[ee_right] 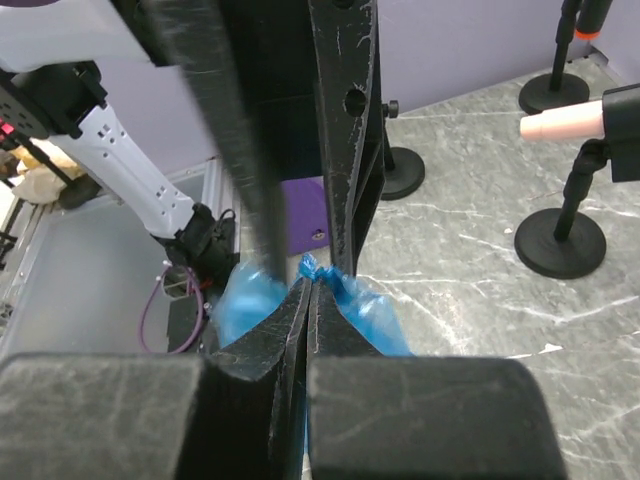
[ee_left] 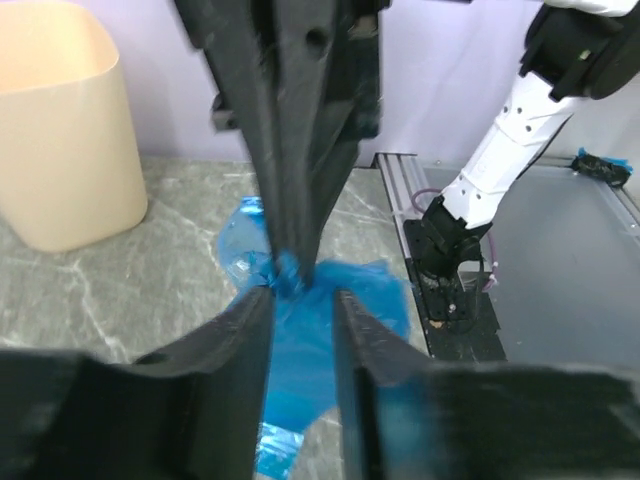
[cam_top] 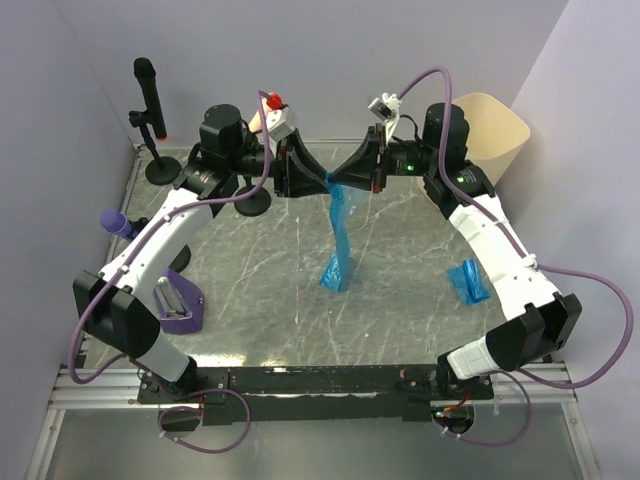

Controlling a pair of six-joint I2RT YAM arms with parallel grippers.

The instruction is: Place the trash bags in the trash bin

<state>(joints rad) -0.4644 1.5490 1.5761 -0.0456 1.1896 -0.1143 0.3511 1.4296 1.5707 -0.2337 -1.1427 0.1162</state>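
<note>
A long blue trash bag (cam_top: 338, 235) hangs from its knotted top high over the table, its lower end resting on the marble. My right gripper (cam_top: 336, 181) is shut on that top; the right wrist view shows the jaws pressed together on the blue knot (ee_right: 312, 268). My left gripper (cam_top: 322, 178) meets it tip to tip and stands open, its fingers (ee_left: 252, 325) apart on either side of the bag (ee_left: 305, 350) without pinching it. A second, folded blue trash bag (cam_top: 467, 281) lies at the right. The cream trash bin (cam_top: 492, 133) stands at the back right.
Black microphone stands (cam_top: 152, 115) rise at the back left, one with a beige tip (ee_right: 560, 122). A purple block with a metal part (cam_top: 180, 306) lies near the left arm, and a purple-tipped piece (cam_top: 119, 222) sits at the left wall.
</note>
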